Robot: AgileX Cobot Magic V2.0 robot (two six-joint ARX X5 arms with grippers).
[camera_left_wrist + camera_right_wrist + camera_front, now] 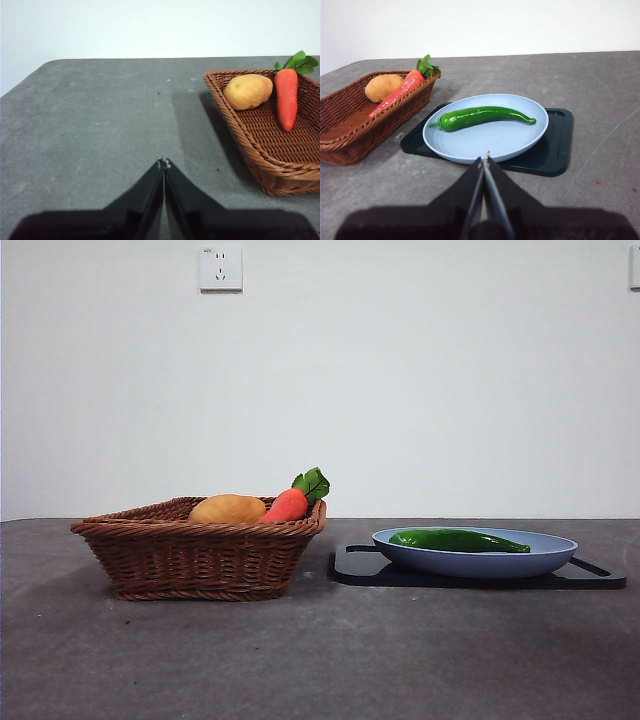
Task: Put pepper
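The glossy dark-green pepper (460,540) lies flat in the blue plate (545,555), which sits on a black tray (600,578) at the right of the table. In the right wrist view the pepper (480,116) lies across the plate (515,137), its point away from the basket. My right gripper (485,159) is shut and empty, just short of the plate's near rim. My left gripper (164,162) is shut and empty over bare table, apart from the basket. Neither gripper shows in the front view.
A brown wicker basket (200,555) stands left of the tray and holds a potato (228,508) and an orange carrot (288,504) with green leaves. The table (320,660) is grey. A white wall with a socket is behind.
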